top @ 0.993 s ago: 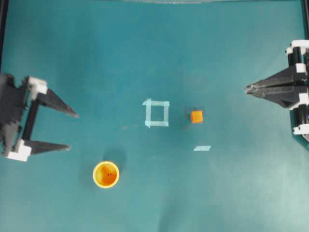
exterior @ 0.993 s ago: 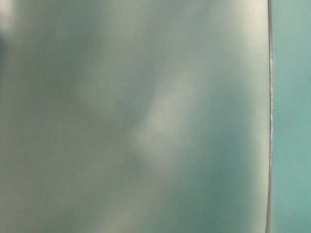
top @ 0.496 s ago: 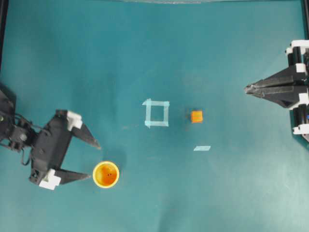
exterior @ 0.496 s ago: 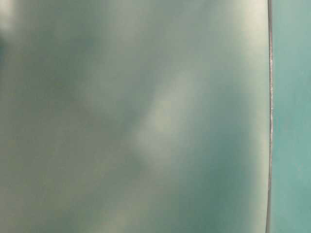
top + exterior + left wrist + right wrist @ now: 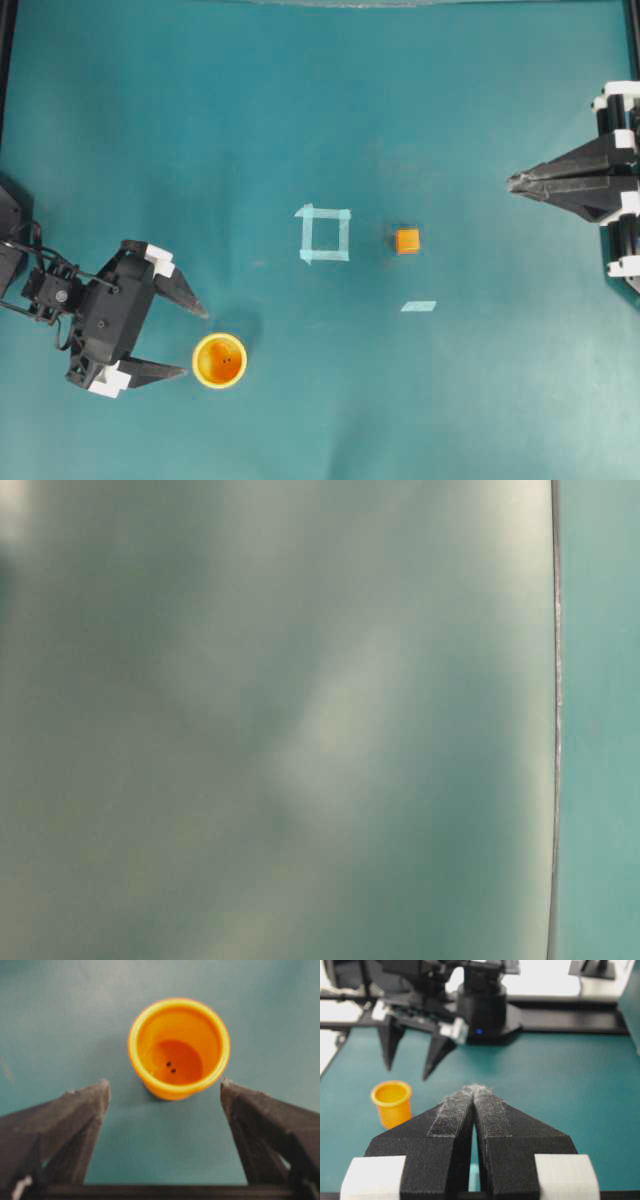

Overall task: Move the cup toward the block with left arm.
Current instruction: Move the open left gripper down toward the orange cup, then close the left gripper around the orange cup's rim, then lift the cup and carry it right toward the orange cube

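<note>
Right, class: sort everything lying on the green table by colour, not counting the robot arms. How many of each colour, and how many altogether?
Orange or yellow-orange: 2, the cup and the block
Pale blue tape: 2, the tape square outline and the tape strip
Total: 4

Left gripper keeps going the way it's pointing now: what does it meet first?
Probably the small yellow plastic cup: it stands upright just past the open left gripper, roughly centred between the fingertips in the wrist view. The height match is unclear.
</note>
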`<state>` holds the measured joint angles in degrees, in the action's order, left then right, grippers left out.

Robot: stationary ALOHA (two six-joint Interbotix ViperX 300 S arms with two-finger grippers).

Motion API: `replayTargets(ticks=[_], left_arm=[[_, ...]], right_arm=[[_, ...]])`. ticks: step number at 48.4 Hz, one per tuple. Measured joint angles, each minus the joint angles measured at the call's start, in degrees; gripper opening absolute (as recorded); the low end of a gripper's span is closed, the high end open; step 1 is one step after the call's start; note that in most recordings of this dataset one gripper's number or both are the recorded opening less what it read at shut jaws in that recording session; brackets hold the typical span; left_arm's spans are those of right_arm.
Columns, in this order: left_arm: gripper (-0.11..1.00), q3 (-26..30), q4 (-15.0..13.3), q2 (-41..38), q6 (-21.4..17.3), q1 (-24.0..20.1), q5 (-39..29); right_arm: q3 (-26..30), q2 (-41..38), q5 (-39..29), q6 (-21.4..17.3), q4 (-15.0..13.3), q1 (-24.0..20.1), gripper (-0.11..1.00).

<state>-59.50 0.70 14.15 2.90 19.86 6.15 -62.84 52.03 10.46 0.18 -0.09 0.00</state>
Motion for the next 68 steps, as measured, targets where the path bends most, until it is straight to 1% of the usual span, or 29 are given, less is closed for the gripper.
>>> replayTargets(ticks=[4,14,25,42,56,63,66,68], left_arm=[[0.87,-0.4,-0.1,-1.6,1.5,0.0,1.9],[0.87,-0.3,-0.1,-6.6,3.7,0.4,6.7],[0.87,1.8,-0.1,-12.8,4.9,2.8,11.2],[0.87,6.4,-0.1,-18.5,5.2,3.1,13.0],[0.87,7.8,-0.1,-19.3,5.2,3.1,13.2],[0.84,8.7,-0.1,-19.8,5.2,3.0,13.2],[0.79,9.1,-0.2,-19.9,5.2,2.7,13.0],[0.74,9.3,-0.1,-20.0,5.3,2.6,12.7]], right_arm=[[0.0,-0.1,-0.1,0.0,0.0,0.0,0.0],[0.0,-0.1,-0.1,-0.1,0.0,-0.1,0.0],[0.5,-0.1,-0.1,0.0,0.0,0.0,0.0],[0.5,-0.1,-0.1,0.0,0.0,0.0,0.0],[0.5,-0.1,0.0,-0.1,0.0,0.0,0.0],[0.5,-0.1,-0.1,-0.1,0.0,0.0,0.0],[0.5,-0.1,-0.1,-0.1,0.0,0.0,0.0],[0.5,-0.1,-0.1,-0.1,0.0,0.0,0.0]])
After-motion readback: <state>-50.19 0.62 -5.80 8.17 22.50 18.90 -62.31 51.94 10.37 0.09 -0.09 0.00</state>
